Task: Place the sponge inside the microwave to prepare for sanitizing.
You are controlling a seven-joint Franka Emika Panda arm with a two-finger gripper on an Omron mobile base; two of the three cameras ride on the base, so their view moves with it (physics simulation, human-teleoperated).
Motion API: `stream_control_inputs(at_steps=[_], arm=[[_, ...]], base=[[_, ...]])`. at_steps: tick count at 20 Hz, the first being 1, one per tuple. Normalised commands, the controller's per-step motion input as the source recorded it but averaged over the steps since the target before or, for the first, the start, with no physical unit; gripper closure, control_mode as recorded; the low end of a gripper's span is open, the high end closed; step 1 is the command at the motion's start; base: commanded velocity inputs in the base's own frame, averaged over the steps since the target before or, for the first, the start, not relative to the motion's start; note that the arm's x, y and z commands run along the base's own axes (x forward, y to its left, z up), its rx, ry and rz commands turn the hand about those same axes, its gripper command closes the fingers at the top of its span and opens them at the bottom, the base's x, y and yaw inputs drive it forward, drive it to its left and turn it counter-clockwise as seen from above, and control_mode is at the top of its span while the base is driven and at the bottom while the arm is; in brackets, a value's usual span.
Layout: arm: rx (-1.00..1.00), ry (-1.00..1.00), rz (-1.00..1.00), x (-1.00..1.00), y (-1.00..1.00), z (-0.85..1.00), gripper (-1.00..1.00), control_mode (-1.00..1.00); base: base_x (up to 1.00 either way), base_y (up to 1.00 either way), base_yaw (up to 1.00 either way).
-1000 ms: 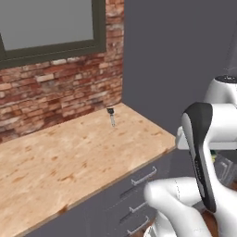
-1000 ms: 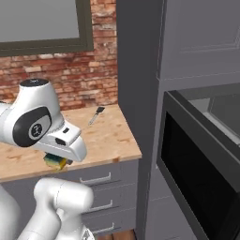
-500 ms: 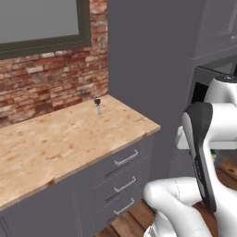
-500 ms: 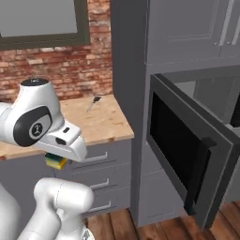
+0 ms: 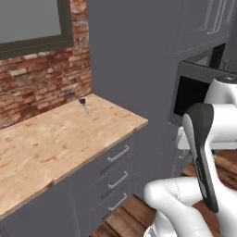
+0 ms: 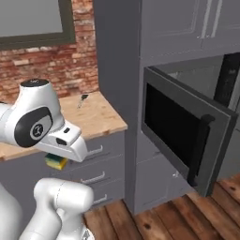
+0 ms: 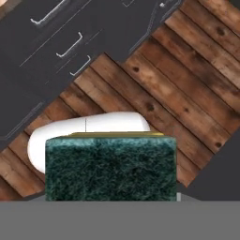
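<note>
The sponge, yellow with a dark green layer, hangs under my white hand in front of the drawers. My gripper is shut on it. In the hand view the sponge turns its green face to the camera and hides the fingertips, with the wooden floor below. The microwave is set into the tall grey cabinet on the right, and its black-windowed door is swung open toward me. The left base view shows the microwave's dark opening behind my arm.
A wooden counter with a brick wall behind runs to the left, above grey drawers. A thin dark-handled utensil lies near the counter's back. The open microwave door juts out over the wooden floor.
The whole picture has slid left as the base drove right, so the counter recedes and the open microwave has come fully into view. The sponge stays in the gripper.
</note>
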Motion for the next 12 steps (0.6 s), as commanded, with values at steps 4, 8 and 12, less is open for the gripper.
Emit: stream_control_inputs(at_steps=[4,8,12], arm=[[0.00,0.00,0.00,0.00,0.00,0.00,1.00,1.00],[0.00,0.00,0.00,0.00,0.00,0.00,1.00,1.00],[0.00,0.00,0.00,0.00,0.00,0.00,1.00,1.00]], base=[[0.00,-0.02,-0.49],[0.00,0.00,-0.56],[-0.20,0.00,-0.55]])
